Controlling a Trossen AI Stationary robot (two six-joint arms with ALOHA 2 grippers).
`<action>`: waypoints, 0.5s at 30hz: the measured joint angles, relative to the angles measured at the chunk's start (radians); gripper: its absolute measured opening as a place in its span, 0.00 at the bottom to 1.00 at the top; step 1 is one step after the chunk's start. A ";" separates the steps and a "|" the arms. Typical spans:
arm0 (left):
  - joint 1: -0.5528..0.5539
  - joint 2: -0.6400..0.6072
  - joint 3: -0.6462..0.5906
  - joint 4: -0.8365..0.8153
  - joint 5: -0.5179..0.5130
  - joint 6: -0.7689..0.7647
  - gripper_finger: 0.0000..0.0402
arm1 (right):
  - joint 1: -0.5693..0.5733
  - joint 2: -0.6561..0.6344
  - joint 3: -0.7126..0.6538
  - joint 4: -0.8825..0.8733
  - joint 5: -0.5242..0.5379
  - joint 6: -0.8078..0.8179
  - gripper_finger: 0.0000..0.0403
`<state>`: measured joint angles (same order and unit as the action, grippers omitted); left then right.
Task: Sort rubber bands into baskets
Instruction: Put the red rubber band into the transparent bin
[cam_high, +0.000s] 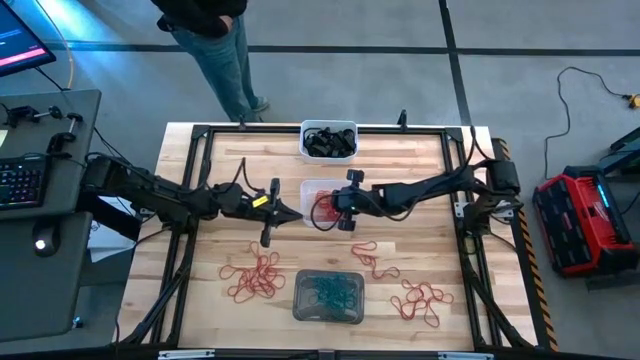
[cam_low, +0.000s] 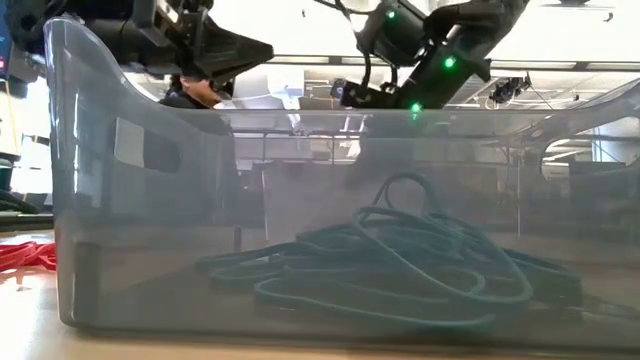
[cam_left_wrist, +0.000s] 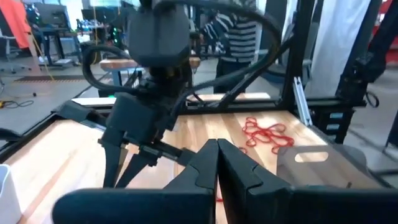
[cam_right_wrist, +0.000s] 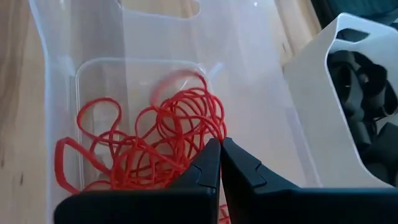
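From above, three baskets stand on the table (cam_high: 420, 170): a white basket (cam_high: 328, 140) of black bands at 12 o'clock, a clear basket (cam_high: 322, 200) of red bands at centre, a grey basket (cam_high: 328, 296) of teal bands at 6. Three loose red piles (cam_high: 253, 277) flank the grey one.

The left pincer (cam_high: 298, 212) sits clenched at 9; the right pincer (cam_high: 318, 207) – also clenched, holding a red band – hangs over the clear basket.

Low view: teal bands (cam_low: 400, 262).

Right wrist: red bands (cam_right_wrist: 149, 146).
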<state>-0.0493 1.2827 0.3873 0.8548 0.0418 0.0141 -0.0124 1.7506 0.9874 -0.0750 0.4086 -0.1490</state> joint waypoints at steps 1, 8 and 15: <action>0.003 0.000 -0.019 0.033 0.000 -0.011 0.00 | -0.003 0.004 0.000 -0.001 -0.001 0.000 0.00; 0.005 -0.001 -0.096 0.128 -0.001 -0.038 0.00 | -0.033 0.001 0.001 -0.010 -0.100 0.012 0.07; 0.002 -0.001 -0.119 0.139 -0.002 -0.039 0.00 | -0.021 -0.012 0.001 -0.023 -0.130 0.080 0.31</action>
<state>-0.0471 1.2819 0.2680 0.9935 0.0395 -0.0254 -0.0332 1.7384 0.9883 -0.0975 0.2789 -0.0692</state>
